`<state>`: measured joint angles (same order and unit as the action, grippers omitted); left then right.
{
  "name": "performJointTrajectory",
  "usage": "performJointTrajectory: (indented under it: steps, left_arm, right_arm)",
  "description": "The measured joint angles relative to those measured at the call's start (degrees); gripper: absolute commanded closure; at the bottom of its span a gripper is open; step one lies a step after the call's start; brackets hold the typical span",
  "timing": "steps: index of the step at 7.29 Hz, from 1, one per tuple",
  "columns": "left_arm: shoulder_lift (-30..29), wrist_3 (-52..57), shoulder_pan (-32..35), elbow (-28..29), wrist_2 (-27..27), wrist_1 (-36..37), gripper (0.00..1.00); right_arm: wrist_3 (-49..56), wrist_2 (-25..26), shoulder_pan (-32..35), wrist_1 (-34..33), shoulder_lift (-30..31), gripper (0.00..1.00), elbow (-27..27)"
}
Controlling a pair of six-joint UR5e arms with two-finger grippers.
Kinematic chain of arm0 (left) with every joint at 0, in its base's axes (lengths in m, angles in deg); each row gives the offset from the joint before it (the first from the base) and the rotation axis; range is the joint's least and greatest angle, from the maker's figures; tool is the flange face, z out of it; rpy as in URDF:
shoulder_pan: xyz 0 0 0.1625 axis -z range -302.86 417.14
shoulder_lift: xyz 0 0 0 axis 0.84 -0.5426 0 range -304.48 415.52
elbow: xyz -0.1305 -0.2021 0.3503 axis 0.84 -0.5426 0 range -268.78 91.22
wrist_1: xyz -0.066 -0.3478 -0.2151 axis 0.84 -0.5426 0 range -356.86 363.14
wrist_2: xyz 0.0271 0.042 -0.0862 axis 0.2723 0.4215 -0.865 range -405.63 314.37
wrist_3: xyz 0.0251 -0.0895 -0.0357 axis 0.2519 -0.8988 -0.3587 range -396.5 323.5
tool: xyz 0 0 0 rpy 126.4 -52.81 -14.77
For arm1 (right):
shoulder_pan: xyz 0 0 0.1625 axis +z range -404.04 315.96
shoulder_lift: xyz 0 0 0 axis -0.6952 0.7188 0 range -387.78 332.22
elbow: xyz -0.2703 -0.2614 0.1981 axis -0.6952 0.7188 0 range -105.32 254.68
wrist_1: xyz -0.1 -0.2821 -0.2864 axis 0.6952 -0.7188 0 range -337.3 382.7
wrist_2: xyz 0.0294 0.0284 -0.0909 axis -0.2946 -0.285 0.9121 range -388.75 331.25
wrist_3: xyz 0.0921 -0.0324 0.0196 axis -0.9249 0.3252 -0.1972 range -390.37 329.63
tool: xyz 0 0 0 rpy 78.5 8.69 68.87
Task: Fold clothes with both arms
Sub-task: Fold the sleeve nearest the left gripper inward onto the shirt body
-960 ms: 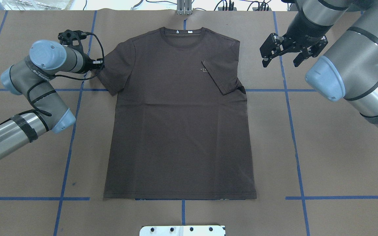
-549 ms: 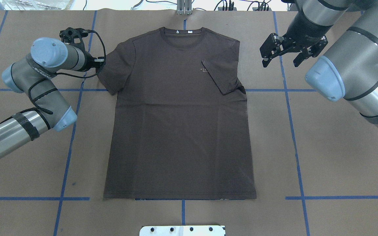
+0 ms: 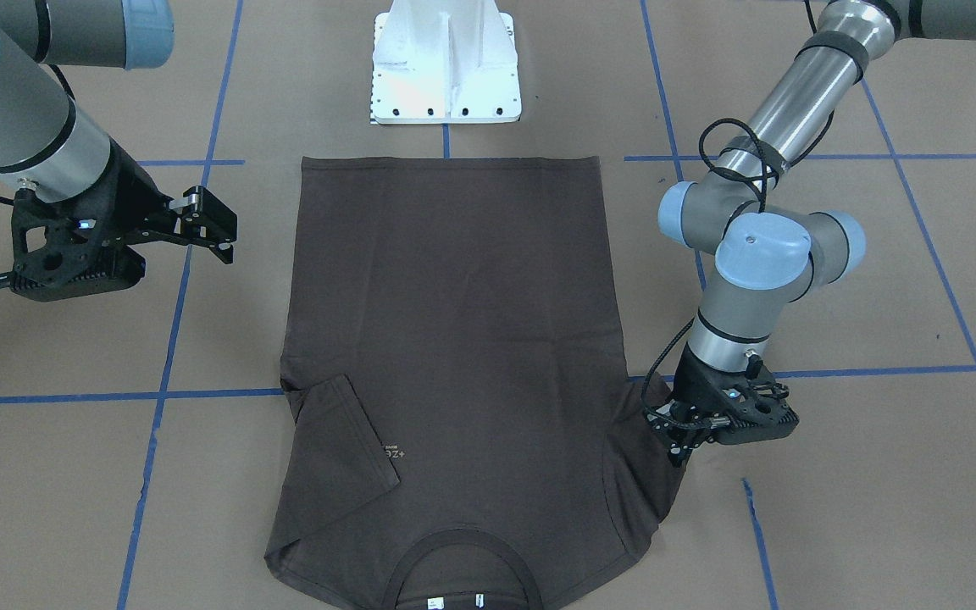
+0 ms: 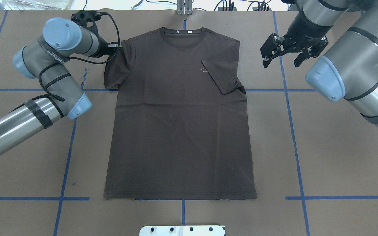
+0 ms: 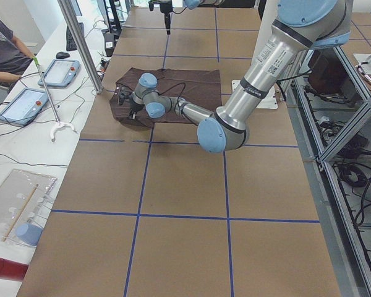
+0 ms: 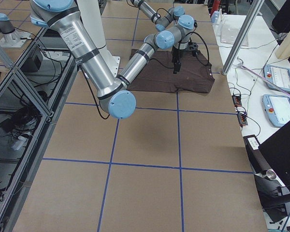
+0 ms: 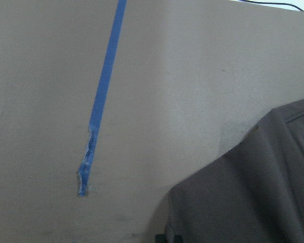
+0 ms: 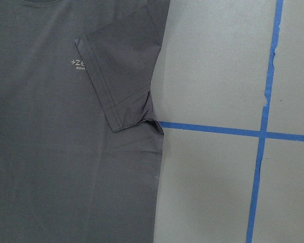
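While the shirt (image 4: 179, 131) lies flat and face up in the middle of the desk (image 4: 323, 147), collar (image 4: 182, 32) away from the robot, its right sleeve (image 4: 223, 73) is already turned in over the chest. That leaves the other side as the one under work. The left tool (image 3: 676, 440) sits at the outer edge of the left sleeve (image 4: 116, 68) and looks closed on the hem there, since the cloth creases toward it. I take that grip as the start of the matching inward fold. The right tool (image 4: 281, 60) hangs with its fingers spread, holding nothing, over bare desk beside the right shoulder and apart from the cloth. Parked there, it leaves the shirt free.

Both side edges run fairly straight, and the bottom hem (image 4: 179, 198) lies square, near the white base plate (image 3: 446, 68). Bare brown desk marked with blue tape lines (image 4: 294, 137) lies on every side. The way inward across the chest is open, with only the folded sleeve resting there. A black cable (image 4: 110, 23) loops close to the left wrist and the sleeve, and it could brush the cloth during the carry.
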<state>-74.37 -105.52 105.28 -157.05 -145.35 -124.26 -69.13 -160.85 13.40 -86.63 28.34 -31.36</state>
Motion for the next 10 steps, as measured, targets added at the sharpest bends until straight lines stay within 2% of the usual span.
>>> performJointTrajectory:
  steps: [3,6,7,8,10]
  left_arm:
    - [-8.1,-6.4,-2.8,4.9,0.4,1.7,1.0]
    - [-10.5,-11.1,-6.3,6.1,0.5,1.7,1.0]
    - [-10.7,-11.8,-6.8,6.1,0.5,1.6,0.11]
    - [-10.9,-11.9,-6.9,6.2,0.5,1.4,0.0]
    - [-11.0,-12.0,-6.9,6.0,0.3,1.1,0.0]
  right_arm:
    - [0.0,-0.1,0.1,0.1,0.4,0.0,-0.1]
    - [0.1,0.0,0.2,0.7,1.1,0.0,-0.1]
    - [0.0,0.0,0.2,0.7,1.3,0.0,-0.1]
    - [0.0,0.0,0.2,0.7,1.3,0.0,0.0]
    - [0.0,0.0,0.2,0.8,1.3,0.0,0.0]
